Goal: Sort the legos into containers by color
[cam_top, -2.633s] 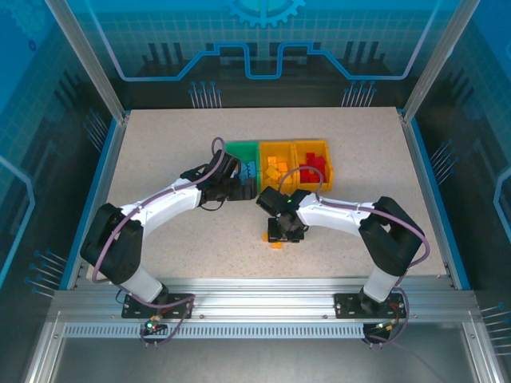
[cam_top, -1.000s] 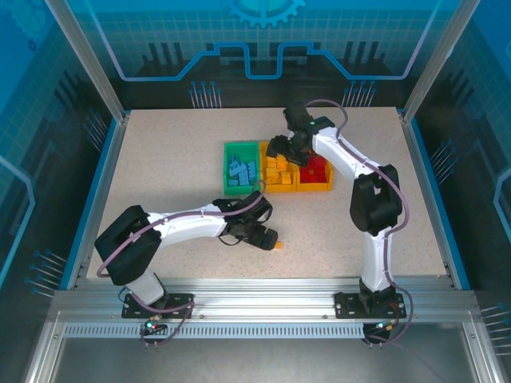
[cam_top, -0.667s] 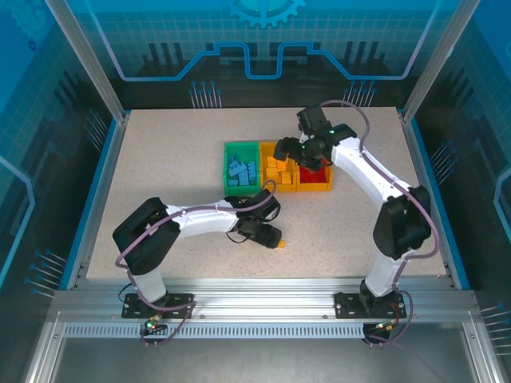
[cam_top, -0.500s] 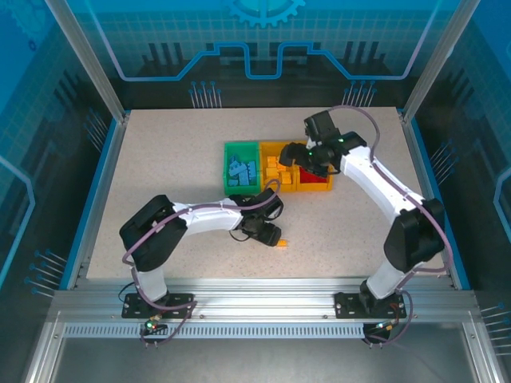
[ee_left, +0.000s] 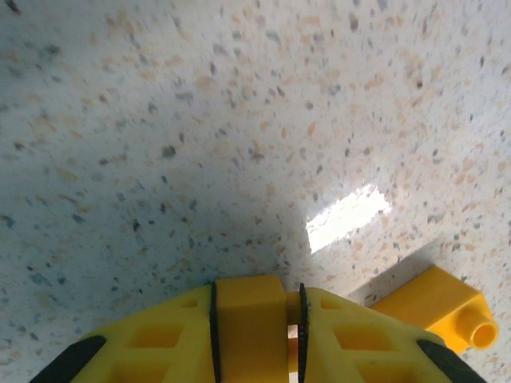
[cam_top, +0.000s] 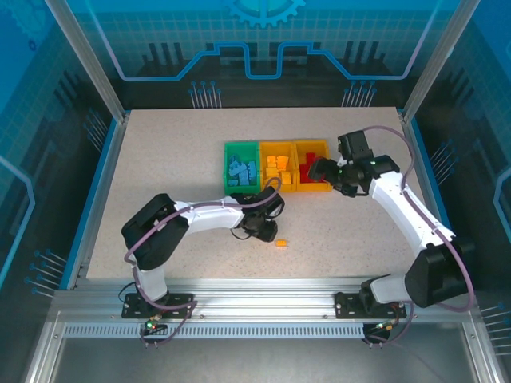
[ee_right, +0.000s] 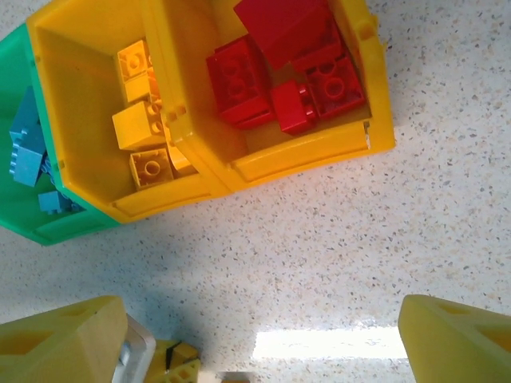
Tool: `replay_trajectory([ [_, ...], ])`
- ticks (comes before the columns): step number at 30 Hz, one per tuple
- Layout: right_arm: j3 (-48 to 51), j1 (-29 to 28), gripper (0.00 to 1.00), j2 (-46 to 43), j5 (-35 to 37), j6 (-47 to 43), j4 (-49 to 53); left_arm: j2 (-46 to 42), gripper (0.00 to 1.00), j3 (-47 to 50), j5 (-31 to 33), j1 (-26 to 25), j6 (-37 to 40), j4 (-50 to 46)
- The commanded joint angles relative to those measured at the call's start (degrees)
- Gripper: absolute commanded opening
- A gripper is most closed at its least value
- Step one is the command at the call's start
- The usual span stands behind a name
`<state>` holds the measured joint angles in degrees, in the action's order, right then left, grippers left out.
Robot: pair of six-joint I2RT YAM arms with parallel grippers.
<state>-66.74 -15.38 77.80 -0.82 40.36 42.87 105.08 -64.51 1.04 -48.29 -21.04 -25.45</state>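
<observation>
Bins [cam_top: 279,189] in row mid-table; brick [ee_left: 255,315] in left pincer [ee_left: 255,297], second brick [ee_left: 431,307] just beside

Overhead light is glaring off the table [ee_left: 347,223] in both wrist views; loose yellow lego [ee_left: 431,307] is casting soft shadow; left wrist edges blurring.

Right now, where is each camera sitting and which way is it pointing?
Top external: above and behind, looking down on the table; left arm and right arm show.
Left wrist: on the left arm, facing the table; left end effector shut on the held yellow brick.
Right wrist: on the right arm, facing down at the containers; right end effector open.
Shared: top and left wrist both show the loose yellow brick.
</observation>
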Motion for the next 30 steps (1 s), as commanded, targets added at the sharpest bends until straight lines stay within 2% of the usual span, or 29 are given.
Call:
replay_trajectory([
  [1,3.95,-2.49,0.89,-2.07,0.97,-1.68,-0.77,-1.16,0.28,-5.15,0.04,3.03,-0.94,-1.16],
  [6,12.86,-8.91,0.88,-5.39,2.8,3.7,-4.2,-0.12,0.28,-16.36,-0.64,9.4,0.31,-3.72],
  [11,21.08,-18.96,0.88,-6.84,5.53,7.82,-9.41,6.37,0.28,-30.4,-3.13,13.81,3.13,-6.91],
  [14,22.88,-24.32,0.86,-4.29,5.79,10.51,-11.74,11.41,0.29,-36.59,-5.26,15.48,3.28,-8.81],
  [18,19.95,-29.93,0.84,1.1,8.02,12.01,-10.07,15.42,0.3,-40.3,-6.72,16.98,3.28,-9.54],
  [24,12.73,-34.47,0.78,10.93,8.51,12.58,-6.94,17.02,0.44,-41.36,-7.9,18.06,1.06,-9.15],
  [26,11.1,-35.3,0.76,13.72,8.39,12.44,-6.32,16.14,0.56,-41.03,-7.66,18.13,-0.3,-8.93],
  [30,9.76,-35.55,0.71,16.72,7.85,12.11,-6.92,12.48,0.72,-39.17,-6.33,18.17,-2.61,-7.18],
])
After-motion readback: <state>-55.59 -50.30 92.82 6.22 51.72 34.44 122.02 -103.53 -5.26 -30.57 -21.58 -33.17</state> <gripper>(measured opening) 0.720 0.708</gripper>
